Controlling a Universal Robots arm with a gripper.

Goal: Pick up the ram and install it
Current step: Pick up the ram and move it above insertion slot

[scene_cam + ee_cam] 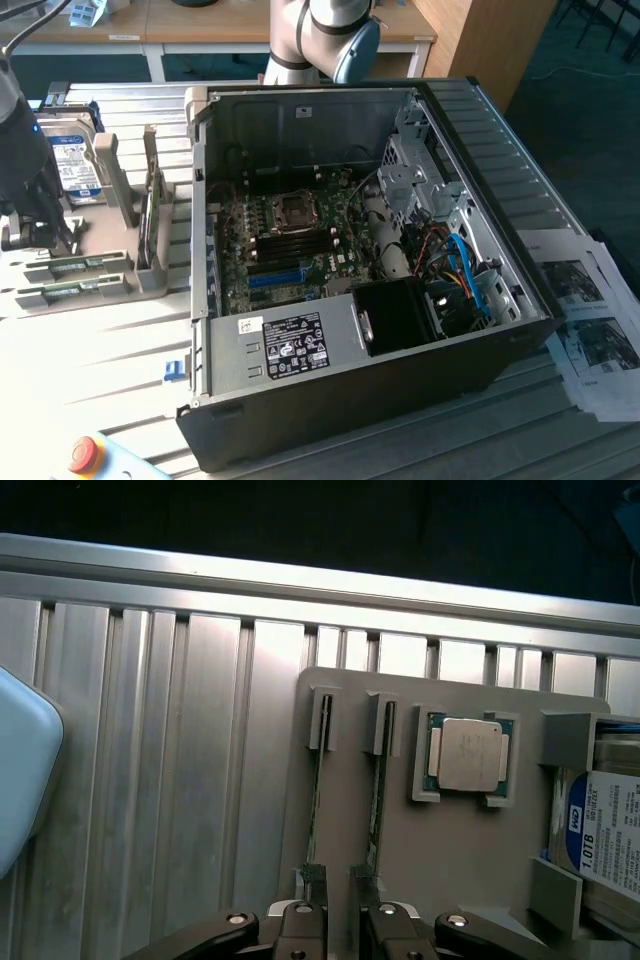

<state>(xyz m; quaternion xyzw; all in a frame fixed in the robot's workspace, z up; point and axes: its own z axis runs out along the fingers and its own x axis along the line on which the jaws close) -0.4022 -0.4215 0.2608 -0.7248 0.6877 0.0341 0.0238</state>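
Two green ram sticks [78,264] lie side by side in the grey holders of a fixture plate [100,235] at the exterior view's left. In the wrist view both stand edge-on in narrow slots, one ram stick [318,800] beside the other [378,800]. My gripper [340,925] hovers over their near ends, open, with nothing held between its fingers [300,925]. In the exterior view the gripper [28,225] hangs dark at the left edge, just above the fixture. The open computer case [500,180] shows its motherboard with long black memory slots [292,240].
On the fixture sit a silver processor [470,755] and a hard drive [612,830] with a blue-white label. A pale blue box [20,770] with a red button [85,455] lies on the slatted aluminium table. Printed papers [590,320] lie beyond the case.
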